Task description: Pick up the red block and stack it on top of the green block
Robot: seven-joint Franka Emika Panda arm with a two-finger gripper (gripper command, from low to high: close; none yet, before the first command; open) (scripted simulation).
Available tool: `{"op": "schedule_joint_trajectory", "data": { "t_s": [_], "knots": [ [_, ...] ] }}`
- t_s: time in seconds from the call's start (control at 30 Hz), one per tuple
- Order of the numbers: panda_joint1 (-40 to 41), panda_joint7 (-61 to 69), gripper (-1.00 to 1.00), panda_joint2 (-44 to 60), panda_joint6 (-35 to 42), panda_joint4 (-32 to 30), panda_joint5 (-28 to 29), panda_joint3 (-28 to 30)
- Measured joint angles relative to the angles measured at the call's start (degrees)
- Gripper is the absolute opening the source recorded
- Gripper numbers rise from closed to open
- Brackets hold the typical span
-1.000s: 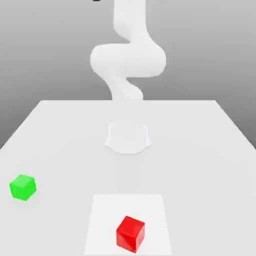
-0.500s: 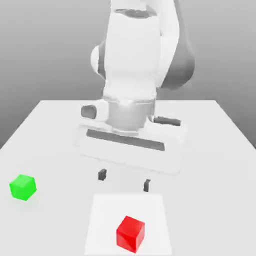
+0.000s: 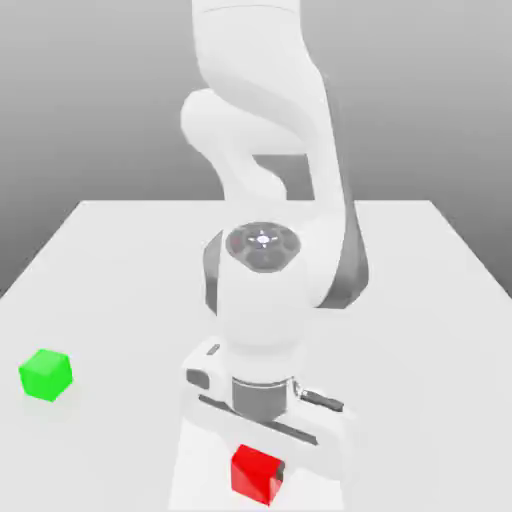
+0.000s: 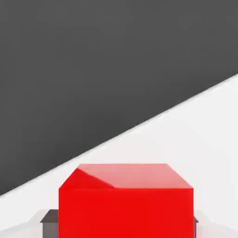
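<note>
Gripper down over the red block, at the grasp step of the pick.

In the exterior view the arm (image 3: 270, 250) reaches forward and its hand sits right over the red block (image 3: 256, 473), which lies on the table (image 3: 420, 290) near the front edge, on a paler patch. In the hand view the block (image 4: 125, 200) looms between two dark fingertips (image 4: 49, 222), one at each side, so the jaws look closed on it. The green block (image 3: 45, 375) stands well apart toward the exterior view's left. Next, I judge, the jaws must keep hold, then lift and carry the block across to the green one.
</note>
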State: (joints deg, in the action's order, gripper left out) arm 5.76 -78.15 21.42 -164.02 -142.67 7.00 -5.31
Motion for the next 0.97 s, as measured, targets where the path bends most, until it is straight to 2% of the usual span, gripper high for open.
{"op": "schedule_joint_trajectory", "data": {
  "t_s": [0.2,0.4,0.63,0.7,0.83,0.87,0.97],
  "knots": [
    [1.8,2.3,-1.00,-9.7,8.1,-1.6,-3.2,-2.1],
    [10.5,-0.8,-1.00,-15.1,10.6,-4.7,-4.3,7.3],
    [28.4,-5.0,-1.00,-21.1,12.4,-8.6,-5.9,16.3],
    [34.8,-5.0,-1.00,-20.5,11.1,-9.2,-7.2,16.4],
    [34.0,-3.1,-1.00,-13.4,4.2,-9.1,-10.2,13.1],
    [34.2,-2.6,1.00,-11.7,2.7,-9.0,-10.9,12.6],
    [34.2,-2.6,1.00,-11.7,2.7,-9.0,-10.9,12.6]
  ]
}}
